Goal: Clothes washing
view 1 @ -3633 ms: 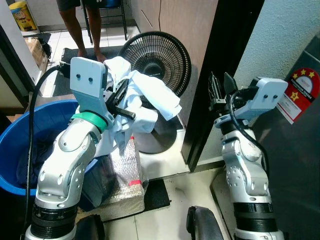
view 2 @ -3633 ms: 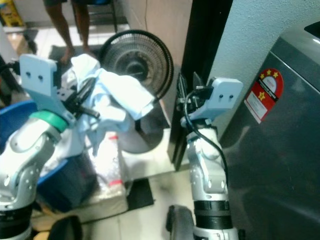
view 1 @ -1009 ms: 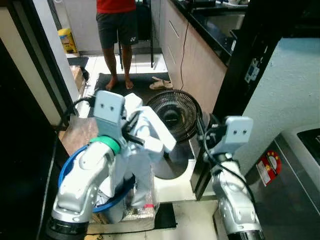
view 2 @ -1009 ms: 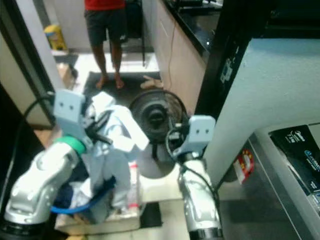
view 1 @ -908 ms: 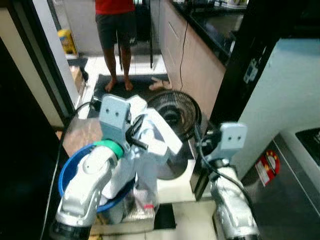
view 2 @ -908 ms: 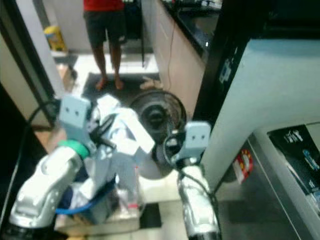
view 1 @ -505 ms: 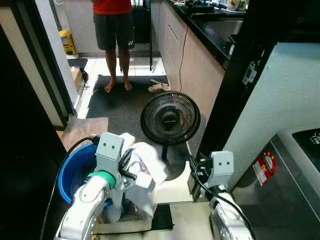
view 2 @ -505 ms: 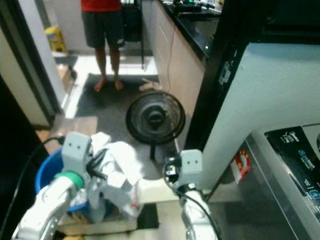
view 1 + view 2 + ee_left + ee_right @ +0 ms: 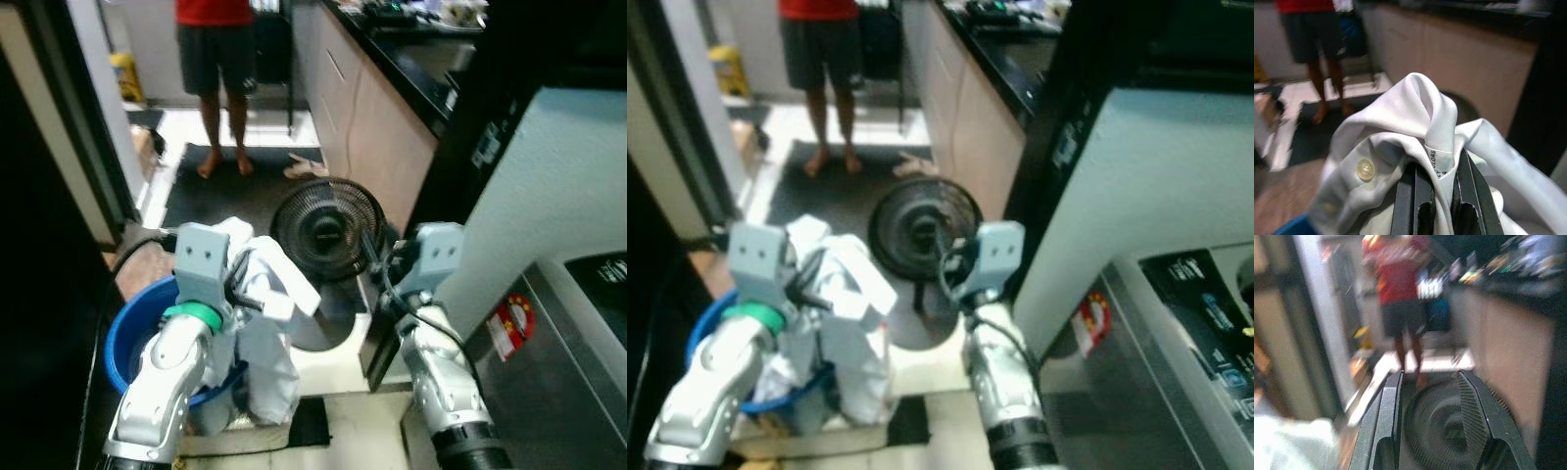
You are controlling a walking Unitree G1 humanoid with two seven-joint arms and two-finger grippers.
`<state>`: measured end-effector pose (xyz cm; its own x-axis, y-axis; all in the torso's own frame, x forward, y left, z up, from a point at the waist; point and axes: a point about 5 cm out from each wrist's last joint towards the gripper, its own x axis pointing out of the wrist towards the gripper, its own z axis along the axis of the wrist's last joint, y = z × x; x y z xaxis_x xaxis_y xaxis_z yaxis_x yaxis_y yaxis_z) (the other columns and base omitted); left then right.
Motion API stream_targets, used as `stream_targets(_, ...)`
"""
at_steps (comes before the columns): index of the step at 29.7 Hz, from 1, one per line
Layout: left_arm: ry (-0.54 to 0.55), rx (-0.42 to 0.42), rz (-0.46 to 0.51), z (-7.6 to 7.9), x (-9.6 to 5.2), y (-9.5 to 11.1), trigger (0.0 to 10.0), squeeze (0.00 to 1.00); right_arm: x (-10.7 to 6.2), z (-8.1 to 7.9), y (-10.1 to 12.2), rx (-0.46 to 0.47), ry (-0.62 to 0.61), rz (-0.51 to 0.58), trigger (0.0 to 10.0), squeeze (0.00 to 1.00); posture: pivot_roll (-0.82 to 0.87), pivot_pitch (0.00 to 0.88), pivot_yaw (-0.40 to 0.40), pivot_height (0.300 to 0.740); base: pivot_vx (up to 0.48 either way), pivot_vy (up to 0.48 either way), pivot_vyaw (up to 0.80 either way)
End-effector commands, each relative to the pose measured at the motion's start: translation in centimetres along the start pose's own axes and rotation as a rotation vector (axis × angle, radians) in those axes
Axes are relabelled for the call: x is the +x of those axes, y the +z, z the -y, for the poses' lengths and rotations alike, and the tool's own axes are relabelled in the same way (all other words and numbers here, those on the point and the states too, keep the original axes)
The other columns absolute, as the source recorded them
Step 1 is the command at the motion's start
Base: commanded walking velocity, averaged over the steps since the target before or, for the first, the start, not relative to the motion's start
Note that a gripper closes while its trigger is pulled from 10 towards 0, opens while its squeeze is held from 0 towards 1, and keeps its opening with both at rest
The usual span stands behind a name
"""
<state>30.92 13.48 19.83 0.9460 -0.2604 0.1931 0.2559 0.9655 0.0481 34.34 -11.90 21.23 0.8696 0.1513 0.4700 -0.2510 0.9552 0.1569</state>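
While the white shirt (image 9: 1415, 122) hangs bunched from the left gripper (image 9: 1436, 193) – fingers clamped on its collar – above the blue tub (image 9: 132, 328), right gripper (image 9: 1430, 416) spread, empty – facing the fan (image 9: 328, 230).

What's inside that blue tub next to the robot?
The round blue plastic tub is mostly hidden by the left arm and the white shirt hanging from the left gripper; its contents are covered.

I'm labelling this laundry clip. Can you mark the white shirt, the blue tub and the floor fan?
white shirt (image 9: 269, 338): left eye view, on the cloth hanging below the left pincer.
blue tub (image 9: 120, 333): left eye view, on its near left rim.
floor fan (image 9: 328, 230): left eye view, on the grille's centre hub.
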Motion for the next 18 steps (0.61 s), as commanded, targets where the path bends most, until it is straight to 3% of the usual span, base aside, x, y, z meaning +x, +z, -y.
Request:
stream_targets(1, -0.031, -0.009, 0.075, 0.6, 0.4, 1.9, 10.0, 0.00, 0.5, 0.7, 1.6, 0.014, -0.031, 0.056, 10.0, 0.00, 0.04, 0.000, -0.008, 0.740, 0.000, 0.000, -0.80)
stream_targets(6, -0.044, -0.008, 0.115, 0.8, 0.7, 3.2, 10.0, 0.00, 1.1, 0.2, 3.1, 0.024, -0.014, 0.112, 10.0, 0.00, 0.05, 0.000, -0.004, 0.740, 0.000, 0.000, -0.80)
stream_targets(18, -0.041, 0.008, 0.116, 0.4, 0.4, 3.6, 10.0, 0.00, 1.3, -0.3, 2.9, 0.068, -0.015, 0.104, 10.0, 0.00, 0.08, 0.000, -0.002, 0.740, 0.000, 0.000, -0.80)
